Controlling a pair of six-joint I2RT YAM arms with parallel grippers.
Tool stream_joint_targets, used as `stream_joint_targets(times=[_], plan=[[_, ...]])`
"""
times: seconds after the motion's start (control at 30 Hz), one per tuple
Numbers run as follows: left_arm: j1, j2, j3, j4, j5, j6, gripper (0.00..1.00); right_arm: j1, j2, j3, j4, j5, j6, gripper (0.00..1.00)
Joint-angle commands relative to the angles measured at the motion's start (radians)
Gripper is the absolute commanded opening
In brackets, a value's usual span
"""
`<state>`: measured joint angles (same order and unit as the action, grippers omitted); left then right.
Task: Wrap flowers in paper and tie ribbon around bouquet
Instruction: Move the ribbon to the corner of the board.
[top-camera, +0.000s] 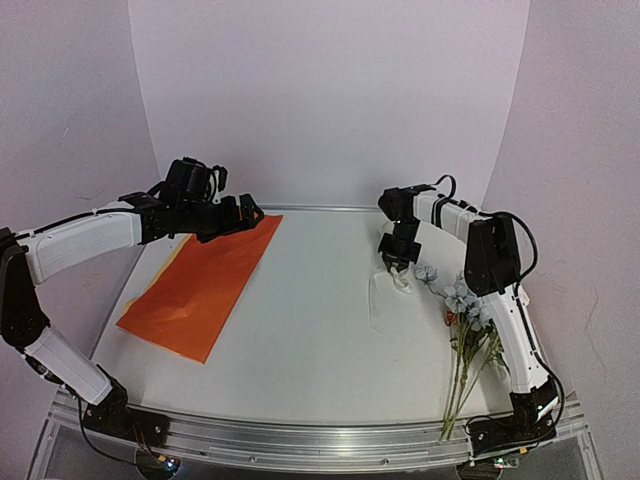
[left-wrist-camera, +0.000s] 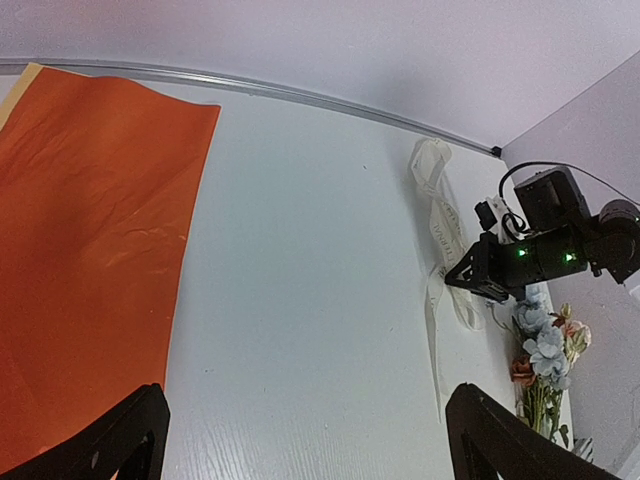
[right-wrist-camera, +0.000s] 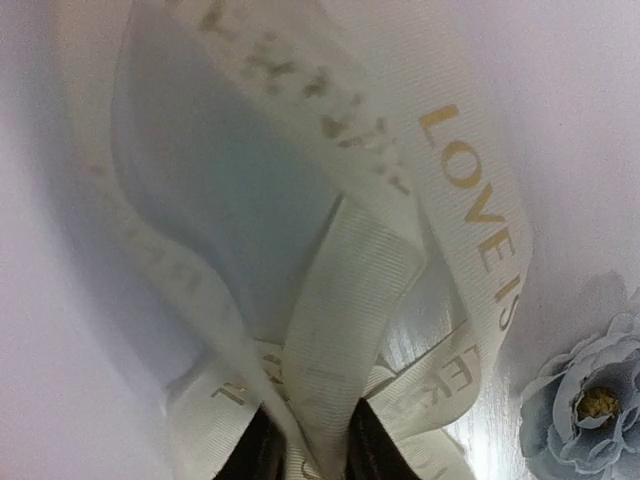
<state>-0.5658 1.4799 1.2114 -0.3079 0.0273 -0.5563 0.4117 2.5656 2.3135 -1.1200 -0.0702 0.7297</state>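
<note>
The right hand is low on the surface. Its two fingers are close together and pinch a strip of the ribbon between them. The cream ribbon lies in loose loops around the hand and has gold letters on it. Just beside the ribbon is a pale blue bloom of the flowers. The flowers lie flat along the right side of the surface, with their green stems pointing to the near edge. Well apart, on the left side, the orange paper lies flat with a thin yellow edge showing. The left hand hangs above the far end of the paper, its fingers wide apart.
</note>
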Motion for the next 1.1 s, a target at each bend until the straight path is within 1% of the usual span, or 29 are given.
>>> stream_joint_targets(times=[0.0,0.03,0.2,0.37,0.5,0.73,0.8,0.9,1.0,1.07], plan=[[0.009,-0.007,0.051,0.003,-0.001,-0.010,1.00,-0.078,0.068,0.109,0.025,-0.076,0.098,0.04],[0.010,-0.007,0.051,0.004,-0.001,-0.011,1.00,-0.092,0.075,0.129,0.036,-0.095,0.116,0.01],[0.012,0.003,0.056,0.012,-0.001,-0.015,1.00,-0.168,0.041,0.144,0.185,-0.134,0.193,0.00],[0.012,0.012,0.062,0.016,0.009,-0.017,1.00,-0.251,-0.021,0.153,0.251,-0.047,0.192,0.00],[0.012,0.019,0.056,0.023,0.013,-0.019,1.00,-0.309,-0.057,0.145,0.251,-0.005,0.190,0.00],[0.014,0.034,0.051,0.037,0.029,-0.027,1.00,-0.359,-0.127,0.041,0.252,0.000,0.160,0.00],[0.014,0.037,0.051,0.040,0.029,-0.031,1.00,-0.361,-0.165,-0.011,0.248,0.028,0.131,0.00],[0.015,0.039,0.049,0.035,0.027,-0.036,1.00,-0.367,-0.228,-0.083,0.223,0.121,0.062,0.00],[0.019,0.037,0.043,0.026,0.024,-0.036,1.00,-0.388,-0.261,-0.091,0.185,0.157,-0.003,0.00],[0.022,0.034,0.033,0.025,0.025,-0.037,1.00,-0.403,-0.278,-0.103,0.174,0.163,-0.017,0.00]])
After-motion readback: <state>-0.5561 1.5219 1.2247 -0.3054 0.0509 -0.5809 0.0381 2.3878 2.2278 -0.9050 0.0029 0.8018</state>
